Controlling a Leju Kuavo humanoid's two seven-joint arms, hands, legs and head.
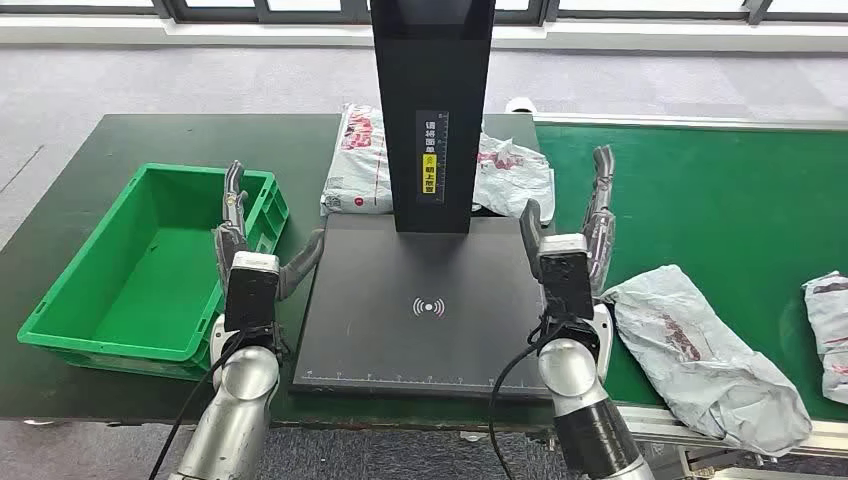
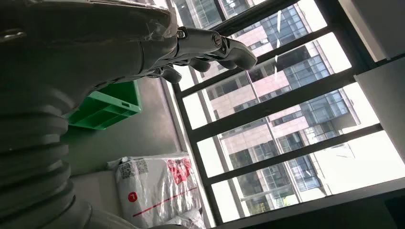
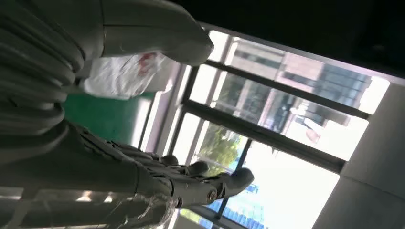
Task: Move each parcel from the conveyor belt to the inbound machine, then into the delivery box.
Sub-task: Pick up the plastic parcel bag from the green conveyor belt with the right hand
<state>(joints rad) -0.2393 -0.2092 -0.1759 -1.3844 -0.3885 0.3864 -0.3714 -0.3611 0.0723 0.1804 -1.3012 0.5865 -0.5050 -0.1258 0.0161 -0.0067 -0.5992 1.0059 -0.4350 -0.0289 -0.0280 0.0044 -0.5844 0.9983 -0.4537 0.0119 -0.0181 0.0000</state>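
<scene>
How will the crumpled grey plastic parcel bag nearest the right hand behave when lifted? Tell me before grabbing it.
The crumpled grey plastic parcel bag looks wrinkled and slack, so it will probably sag and fold rather than stay flat. Its glossy film may slip between the fingers. It lies low and flat on the green conveyor belt, so likely light.

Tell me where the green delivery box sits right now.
In the head view, the green delivery box sits on the dark table at the left, just outside the left hand and left of the black inbound machine.
</scene>
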